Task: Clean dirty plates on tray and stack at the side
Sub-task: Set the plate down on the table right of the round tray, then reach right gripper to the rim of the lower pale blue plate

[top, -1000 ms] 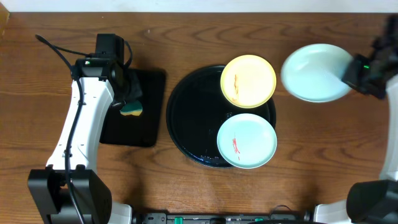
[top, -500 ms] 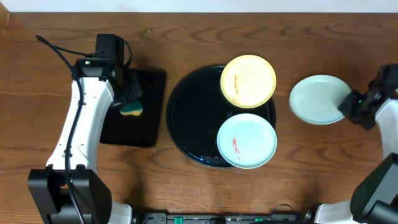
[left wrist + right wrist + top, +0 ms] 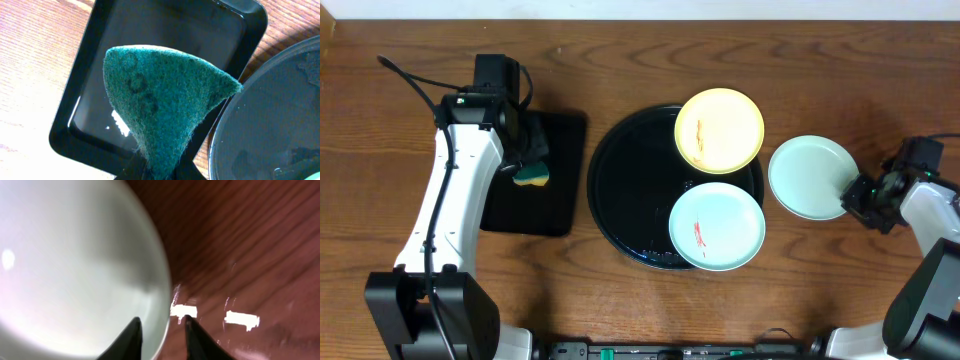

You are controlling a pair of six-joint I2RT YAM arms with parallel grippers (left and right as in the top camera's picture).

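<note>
The round black tray [image 3: 625, 190] holds a pale yellow plate [image 3: 719, 130] with a red smear at its far right and a mint-blue plate [image 3: 716, 226] with red smears at its near right. A second mint-blue plate [image 3: 810, 177], with no smears, lies on the wood right of the tray. My right gripper [image 3: 860, 192] is opening at its right rim; the right wrist view shows the fingers [image 3: 162, 322] straddling the plate's [image 3: 75, 265] rim. My left gripper [image 3: 525, 160] is shut on a green sponge [image 3: 160, 100] above the rectangular tray.
A small rectangular black tray [image 3: 555, 200] lies left of the round tray, under the sponge [image 3: 532, 176]. In the left wrist view the rectangular tray [image 3: 200, 30] and the round tray's rim [image 3: 270, 115] sit close together. Bare wood lies right of the set-down plate.
My right gripper has carried the smear-free mint-blue plate down and to the left, from raised at the far right to the wood beside the round tray. The left arm has not moved.
</note>
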